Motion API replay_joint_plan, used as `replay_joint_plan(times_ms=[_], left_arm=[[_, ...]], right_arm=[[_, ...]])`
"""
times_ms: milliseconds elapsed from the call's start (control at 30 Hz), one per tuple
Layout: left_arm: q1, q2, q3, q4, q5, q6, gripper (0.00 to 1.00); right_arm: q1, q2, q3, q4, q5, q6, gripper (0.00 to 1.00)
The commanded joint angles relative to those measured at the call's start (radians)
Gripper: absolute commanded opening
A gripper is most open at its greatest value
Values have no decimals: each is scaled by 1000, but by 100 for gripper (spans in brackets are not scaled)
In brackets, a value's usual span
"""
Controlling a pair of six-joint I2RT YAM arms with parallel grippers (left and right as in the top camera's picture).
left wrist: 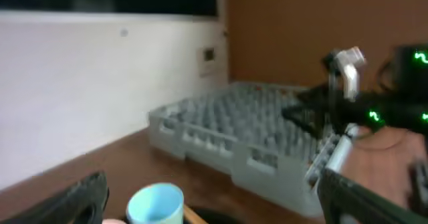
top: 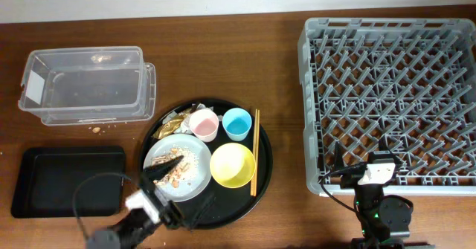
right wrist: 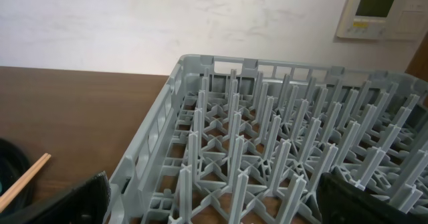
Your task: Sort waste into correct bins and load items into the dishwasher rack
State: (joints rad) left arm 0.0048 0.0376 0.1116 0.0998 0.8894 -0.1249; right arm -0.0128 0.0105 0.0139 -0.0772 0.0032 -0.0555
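A round pale grey plate [top: 195, 176] with beige food scraps [top: 179, 176] lies on the round black tray [top: 260, 171]. Beside it stand the pink cup [top: 204, 124], blue cup [top: 237, 123] and yellow bowl [top: 233, 165]. Chopsticks [top: 256, 152] lie along the tray's right side, gold and white wrappers [top: 175, 123] at its back left. My left gripper [top: 181, 189] hangs open over the plate; its wrist view shows the blue cup [left wrist: 156, 204] between the wide jaws. My right gripper [top: 366, 161] is open over the near left corner of the dishwasher rack [top: 390, 85], whose pegs [right wrist: 281, 137] fill its view.
The clear tub [top: 85, 82] sits at the back left with the shallow black tray [top: 67, 178] in front of it. A few crumbs [top: 97, 130] lie on the table between them. The right arm [left wrist: 374, 110] shows in the left wrist view at the right edge.
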Motion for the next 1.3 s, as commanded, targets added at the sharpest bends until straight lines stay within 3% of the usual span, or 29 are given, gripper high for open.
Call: replay_joint_plan(times_ms=[0, 133, 200, 300, 400, 467, 600, 833, 900, 1000, 1033, 1067, 1133, 1267], left_arm=[[-1, 171, 270, -260, -202, 126, 99], [-1, 525, 636, -643, -285, 269, 99], [-1, 687, 770, -729, -283, 277, 99], [-1, 801, 832, -773, -284, 277, 99], [0, 852, 833, -785, -360, 269, 99], [34, 848, 833, -784, -511, 170, 99], [161, 809, 833, -784, -678, 69, 99], [332, 799, 833, -841, -734, 64, 99], [356, 799, 833, -840, -756, 64, 99], [365, 799, 833, -850, -756, 65, 99], [365, 799, 833, -861, -756, 65, 99], [365, 799, 833, -862, -755, 64, 99], [364, 799, 833, -866, -704, 64, 99], [365, 799, 833, -871, -652, 64, 99]], right_arm=[[-7, -7, -8, -5, 6, 8, 99], [-7, -7, -8, -5, 6, 8, 99], [-7, -7, -8, -5, 6, 8, 99], [-7, -7, -8, -5, 6, 8, 99], [-7, -7, -8, -4, 6, 8, 99], [-7, -7, -8, -4, 6, 8, 99], [-7, -7, -8, -5, 6, 8, 99], [-7, -7, -8, 5, -11, 13, 99], [-7, -7, -8, 43, -171, 40, 99], [-7, -7, -8, 214, -732, 435, 99], [-7, -7, -8, 312, -816, 575, 99], [-7, -7, -8, 425, -845, 714, 99], [-7, -7, -8, 611, -807, 860, 99], [-7, -3, 8, 680, -661, 1064, 99]])
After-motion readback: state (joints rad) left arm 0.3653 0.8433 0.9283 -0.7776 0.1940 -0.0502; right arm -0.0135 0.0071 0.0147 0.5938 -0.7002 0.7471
